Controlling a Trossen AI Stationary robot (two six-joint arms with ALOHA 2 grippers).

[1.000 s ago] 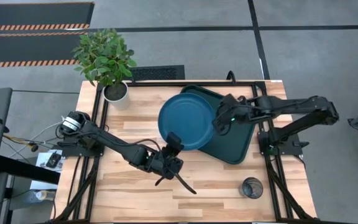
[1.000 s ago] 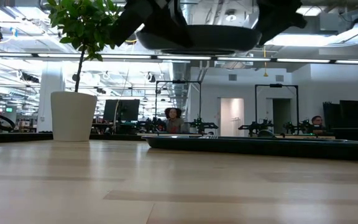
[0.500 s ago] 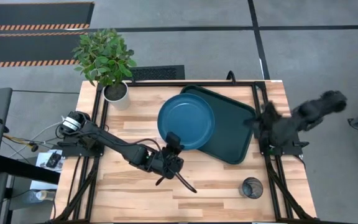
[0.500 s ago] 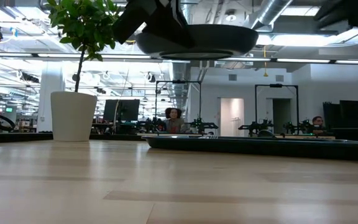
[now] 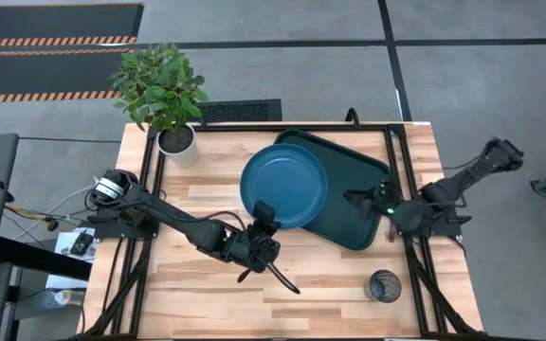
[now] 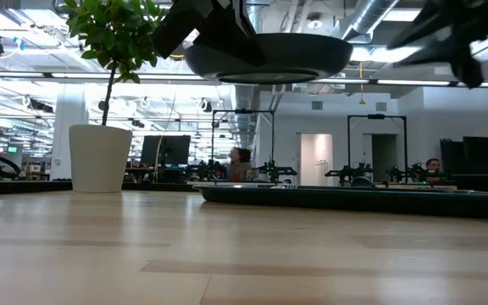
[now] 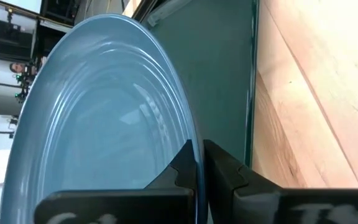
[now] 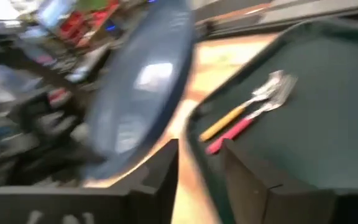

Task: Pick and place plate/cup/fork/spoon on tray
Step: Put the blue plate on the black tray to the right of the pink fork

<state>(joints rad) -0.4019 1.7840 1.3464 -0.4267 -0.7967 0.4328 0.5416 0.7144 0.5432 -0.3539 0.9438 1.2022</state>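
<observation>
The teal-blue plate (image 5: 284, 185) hangs in the air over the tray's left edge; the low view shows it high above the table (image 6: 269, 55). My left gripper (image 5: 265, 216) is shut on its near rim. The dark tray (image 5: 354, 213) lies at the table's far right. The orange-handled spoon (image 8: 235, 119) and the red-handled fork (image 8: 238, 129) lie side by side on the tray; in the high view the plate hides them. My right gripper (image 5: 356, 198) is open and empty above the tray's right half. The dark cup (image 5: 384, 285) stands on the table near the right front corner. My left gripper pinches the plate's near rim (image 7: 197, 163) between its two fingers, one finger on the upper face (image 7: 182, 169) and one on the underside (image 7: 225, 169). The fingers come from the table's near side, about level. The plate is roughly level and lifted clear of table and tray.
A white pot with a green plant (image 5: 176, 140) stands at the table's far left corner. Bare wood shows on the left half of the table (image 5: 188, 180) and along the front edge (image 5: 330, 284).
My right gripper has drawn away from the plate's right rim, swung fast toward the table's right edge, and now sits above the tray's right half. The plate has shifted slightly left and stays lifted in my left gripper.
</observation>
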